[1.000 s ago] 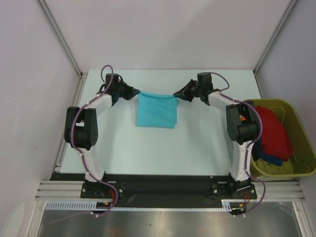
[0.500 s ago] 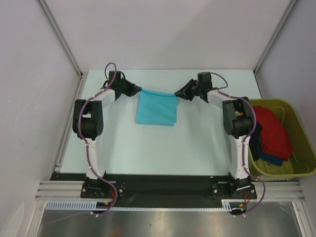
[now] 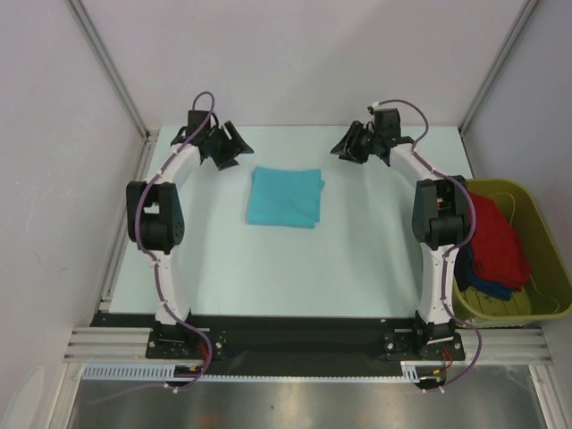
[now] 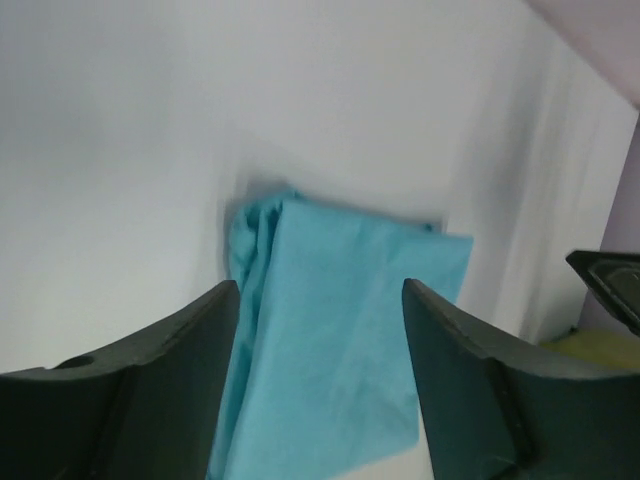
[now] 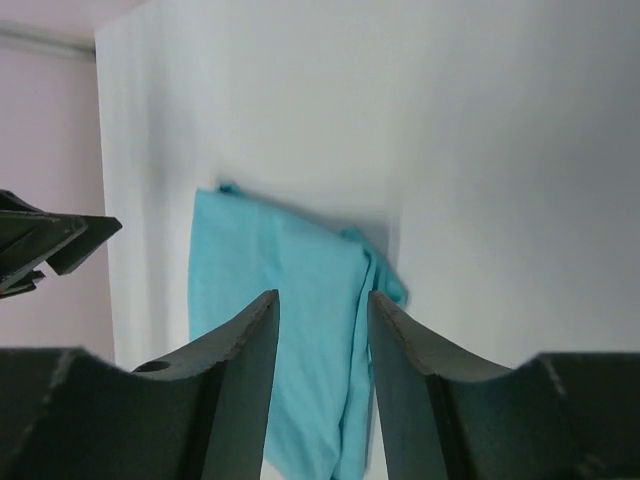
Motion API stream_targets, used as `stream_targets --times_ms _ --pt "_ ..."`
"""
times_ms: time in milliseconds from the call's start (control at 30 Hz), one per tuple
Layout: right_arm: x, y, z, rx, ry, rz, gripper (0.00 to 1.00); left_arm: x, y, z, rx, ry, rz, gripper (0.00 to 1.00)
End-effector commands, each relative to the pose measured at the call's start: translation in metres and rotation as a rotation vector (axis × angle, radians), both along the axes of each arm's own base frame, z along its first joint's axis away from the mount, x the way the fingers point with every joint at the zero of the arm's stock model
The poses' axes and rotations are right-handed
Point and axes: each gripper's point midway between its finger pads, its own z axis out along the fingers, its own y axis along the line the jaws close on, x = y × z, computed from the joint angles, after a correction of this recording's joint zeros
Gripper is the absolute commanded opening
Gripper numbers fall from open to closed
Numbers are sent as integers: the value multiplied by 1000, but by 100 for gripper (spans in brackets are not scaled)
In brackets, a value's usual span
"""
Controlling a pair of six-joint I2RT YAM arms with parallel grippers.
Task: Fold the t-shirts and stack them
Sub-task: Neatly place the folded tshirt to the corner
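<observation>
A turquoise t-shirt [image 3: 285, 197] lies folded flat in a rectangle on the far middle of the table, also seen in the left wrist view [image 4: 340, 320] and the right wrist view [image 5: 290, 330]. My left gripper [image 3: 228, 147] hovers off its far left corner, open, with nothing between its fingers [image 4: 150, 390]. My right gripper [image 3: 347, 147] hovers off the far right corner, open and empty too. More t-shirts, red [image 3: 494, 234] and dark blue [image 3: 483, 286], are heaped in the olive-green tub [image 3: 536, 308] at the right.
The tub stands at the table's right edge beside the right arm. A white back wall and metal frame posts [image 3: 116, 80] close in the far side. A black rail [image 3: 295, 344] carries both arm bases at the near edge.
Both grippers opened and let go of the turquoise t-shirt's far corners, then drew back and outward. The shirt's far edge dropped flat onto the table.
</observation>
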Motion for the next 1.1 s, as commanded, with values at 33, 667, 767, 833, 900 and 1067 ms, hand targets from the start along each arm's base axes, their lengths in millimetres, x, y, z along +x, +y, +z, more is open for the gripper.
stream_targets --times_ms 33,667,767,833,900,1067 --pt "-43 24 4 -19 -35 135 52 -37 -14 36 20 -149 -152 76" --pt "-69 56 -44 -191 -36 320 100 -139 -20 40 141 -143 -160 79" --pt "-65 59 -46 -185 -36 320 100 -162 -21 36 146 -131 -166 78" --pt "-63 61 -54 -186 -14 327 100 -178 -17 41 149 -137 -162 78" --pt "-62 62 -61 -182 2 334 98 -192 -14 46 151 -149 -157 78" --pt "-59 67 -65 -167 8 352 92 -210 -8 50 161 -148 -148 78"
